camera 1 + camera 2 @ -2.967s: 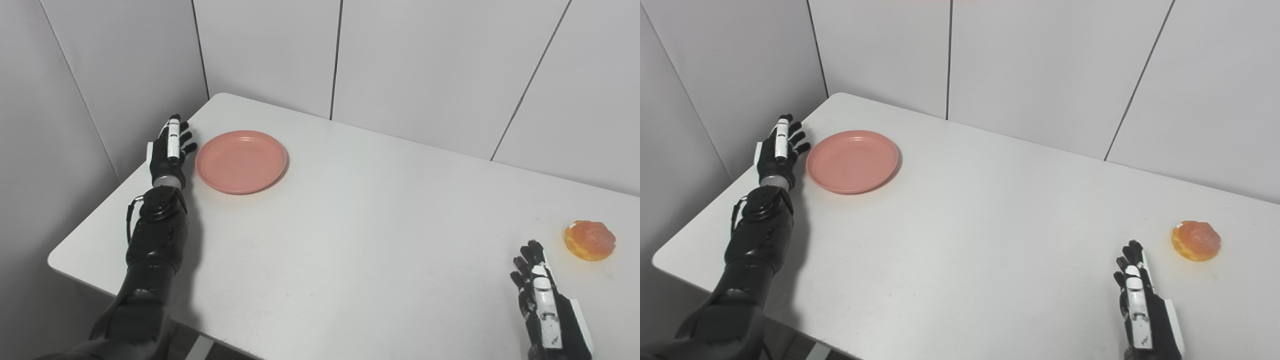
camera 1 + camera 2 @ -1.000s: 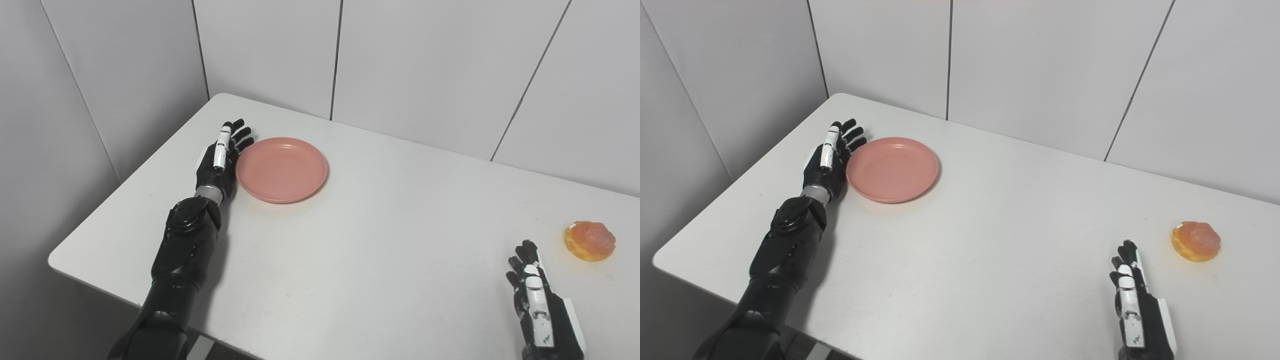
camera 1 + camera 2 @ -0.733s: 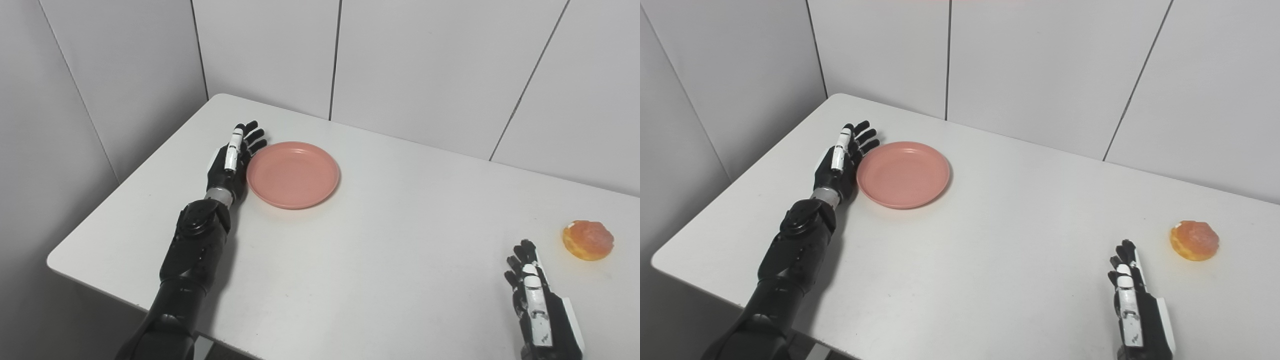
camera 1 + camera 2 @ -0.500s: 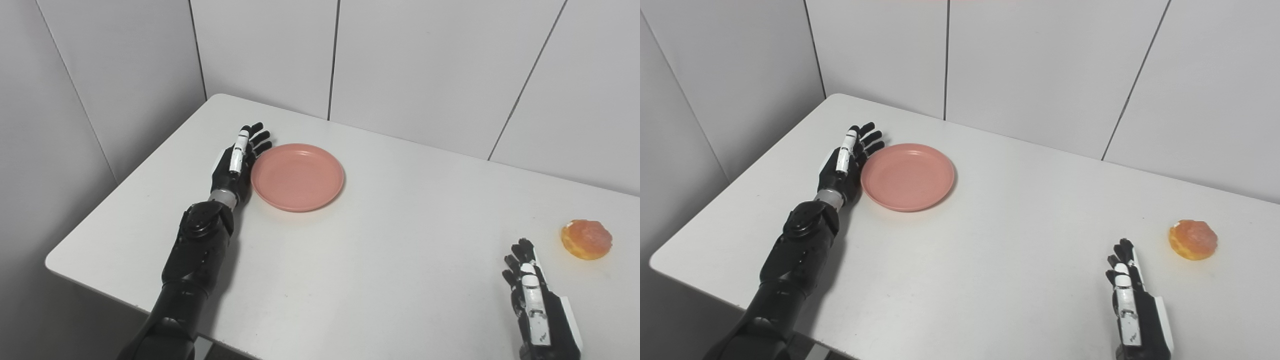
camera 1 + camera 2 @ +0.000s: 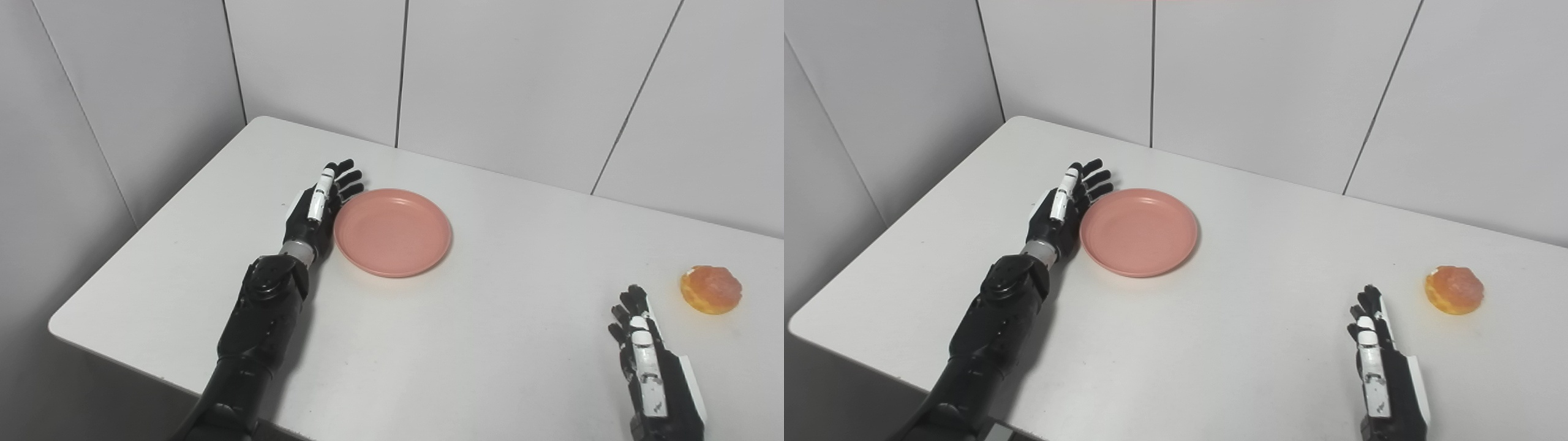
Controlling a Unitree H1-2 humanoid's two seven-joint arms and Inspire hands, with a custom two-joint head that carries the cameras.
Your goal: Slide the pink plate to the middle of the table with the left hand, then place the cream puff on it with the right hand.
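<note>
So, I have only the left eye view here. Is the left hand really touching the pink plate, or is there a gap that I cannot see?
Observer: The right eye view shows no gap either. The left hand is open, with its palm side against the left rim of the pink plate.
Operator: And is there table beyond the cream puff, on the right?
Observer: Yes. The right eye view shows a wider strip of bare table to the right of the cream puff.
Operator: And the right hand?
Observer: From this angle too, the right hand is open and holds nothing. Bare table separates it from the cream puff.
</note>
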